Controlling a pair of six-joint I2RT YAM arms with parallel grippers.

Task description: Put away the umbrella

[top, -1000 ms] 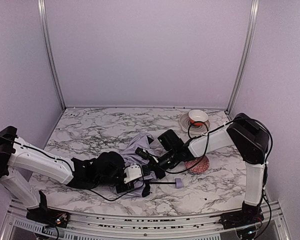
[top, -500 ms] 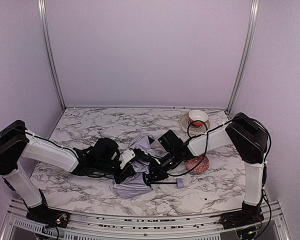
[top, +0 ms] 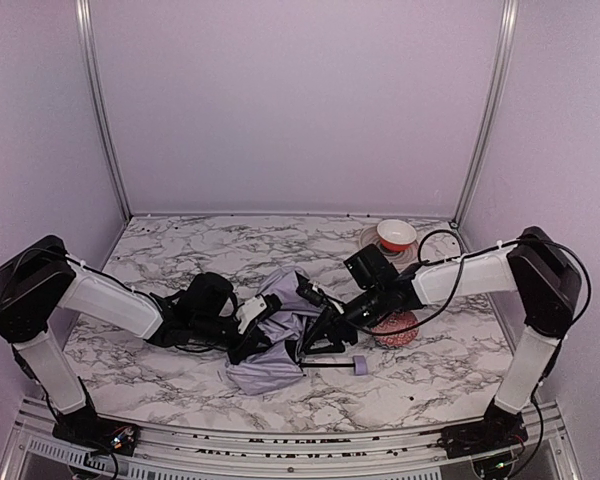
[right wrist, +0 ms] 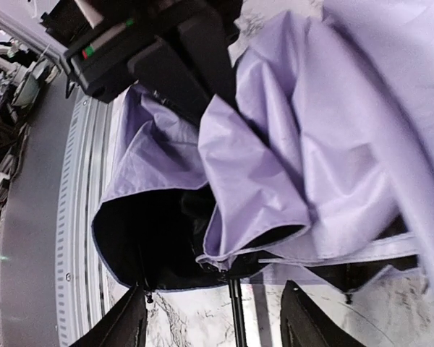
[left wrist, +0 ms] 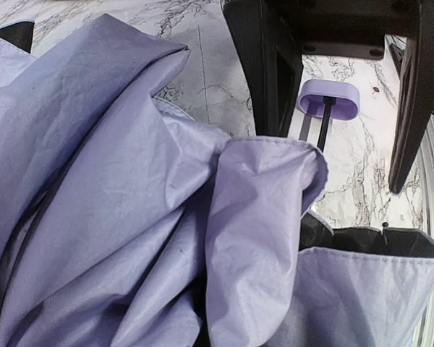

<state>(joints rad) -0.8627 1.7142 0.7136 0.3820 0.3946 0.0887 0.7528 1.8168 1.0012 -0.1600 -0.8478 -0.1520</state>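
The umbrella (top: 273, 352) lies crumpled at the table's middle, its pale lavender canopy (left wrist: 130, 181) over a black underside (right wrist: 152, 231). A thin black shaft (right wrist: 235, 311) runs out to its small lavender handle (top: 359, 366), which also shows in the left wrist view (left wrist: 328, 99). My left gripper (top: 251, 323) is buried in the canopy folds from the left, its fingers hidden by fabric. From the right, my right gripper (top: 318, 338) stands open at the canopy's edge. Its two black fingers (right wrist: 123, 325) straddle the shaft without touching it.
A red patterned bowl (top: 395, 329) sits just right of the umbrella, partly behind the right arm. A red bowl with a white inside (top: 396, 235) stands on a plate (top: 369, 246) at the back right. The table's metal front rail (top: 280, 440) runs close by.
My right gripper has opened and let go of the umbrella, and its arm has drawn back to the right. The left gripper has moved only slightly, and the canopy lies much as before.
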